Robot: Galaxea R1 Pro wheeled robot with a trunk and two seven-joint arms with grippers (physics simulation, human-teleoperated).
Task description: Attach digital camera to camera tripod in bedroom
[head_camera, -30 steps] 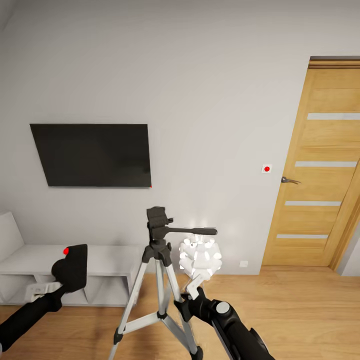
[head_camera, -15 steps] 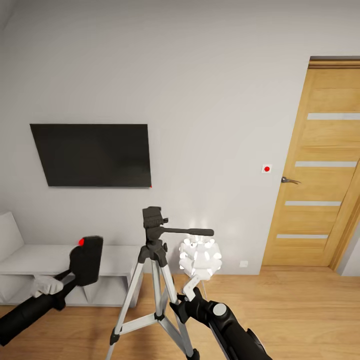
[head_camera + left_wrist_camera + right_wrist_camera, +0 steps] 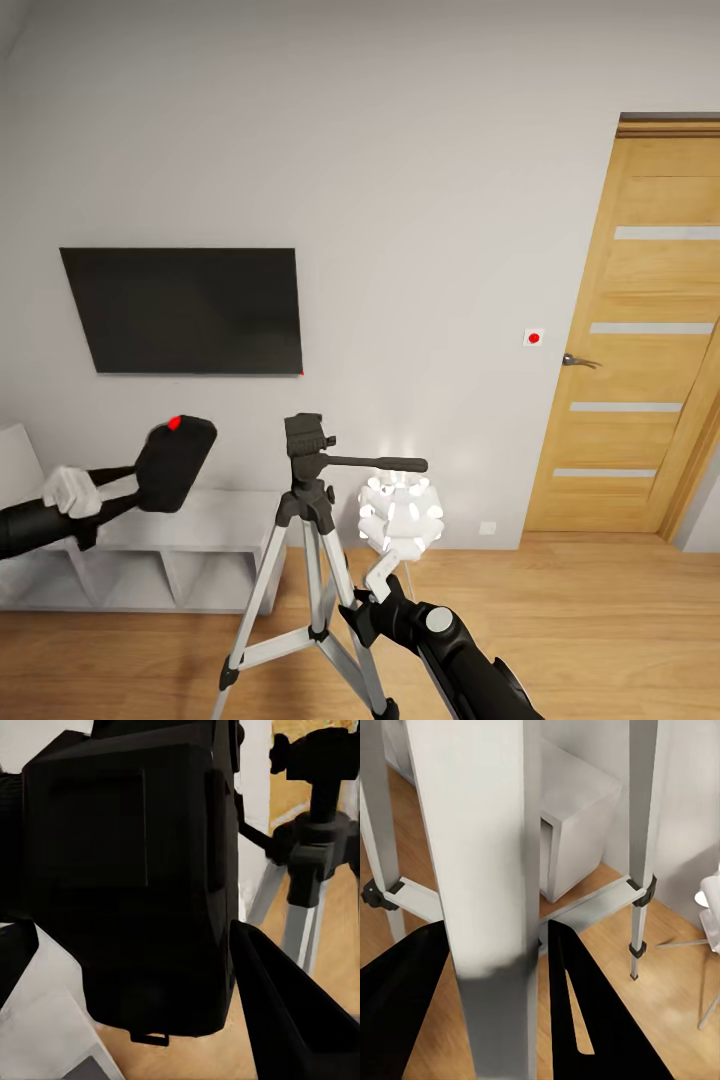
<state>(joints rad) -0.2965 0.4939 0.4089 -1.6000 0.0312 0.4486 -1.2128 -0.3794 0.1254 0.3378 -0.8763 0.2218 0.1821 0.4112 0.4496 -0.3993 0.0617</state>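
The left gripper (image 3: 120, 487) pinches the digital camera (image 3: 175, 465) in its jaws, holding it in the air left of the camera tripod (image 3: 310, 560), level with the tripod head, with open room between them. The right gripper (image 3: 362, 600) has its jaws closed around 1 silver leg (image 3: 484, 870). A low white shelf unit (image 3: 220, 550) stands behind, below the wall-mounted TV (image 3: 185, 310).
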